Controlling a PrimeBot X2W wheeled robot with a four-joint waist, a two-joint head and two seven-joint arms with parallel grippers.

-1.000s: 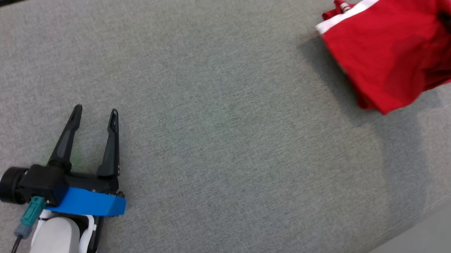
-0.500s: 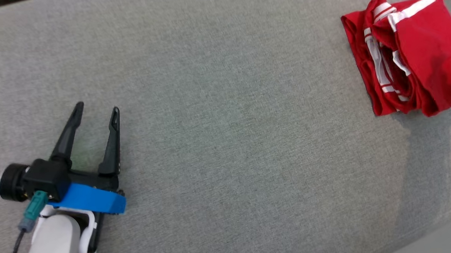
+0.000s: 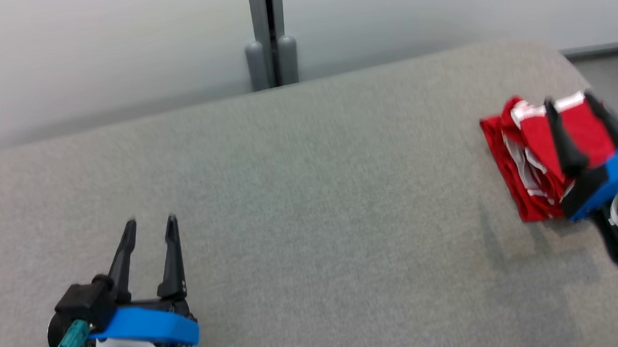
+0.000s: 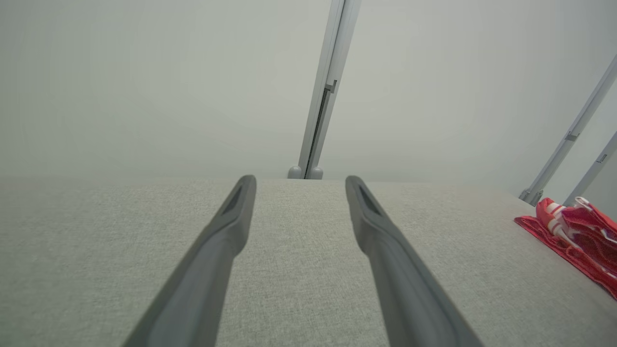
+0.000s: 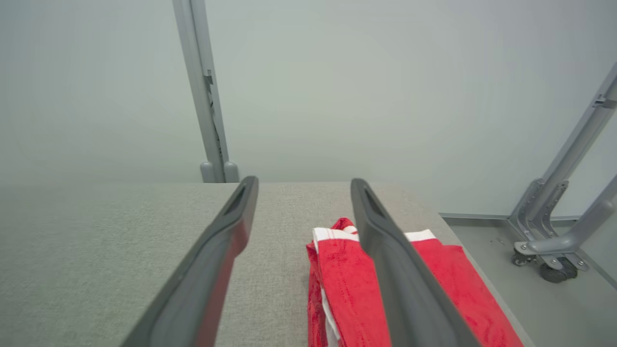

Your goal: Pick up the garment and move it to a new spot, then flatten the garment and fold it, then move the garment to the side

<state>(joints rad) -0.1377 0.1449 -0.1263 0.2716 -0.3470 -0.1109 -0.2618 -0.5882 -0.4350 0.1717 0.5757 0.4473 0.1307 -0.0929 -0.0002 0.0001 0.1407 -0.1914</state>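
The garment [image 3: 521, 183] is red with white stripes and lies bunched in folds on the grey cushioned surface [image 3: 310, 194], near its right edge. It also shows as a red heap [image 4: 578, 236] at the far right of the left wrist view. My right gripper [image 3: 568, 98] is open above it, fingers spread and holding nothing. In the right wrist view the garment [image 5: 347, 279] lies below and between the open fingers of that gripper [image 5: 302, 180]. My left gripper [image 3: 150, 221] is open over bare cushion at the lower left, far from the garment, its fingers [image 4: 299, 179] spread.
A pale wall with a grey upright post [image 3: 270, 38] stands behind the surface. The surface's rounded right corner [image 3: 562, 54] lies just beyond the garment, with grey floor past it. A wheeled metal frame base [image 5: 544, 255] stands on that floor.
My right gripper opened and let go of the garment, which dropped onto the surface in a folded heap. The head camera tilted up, bringing the wall into view. The left gripper stayed open.
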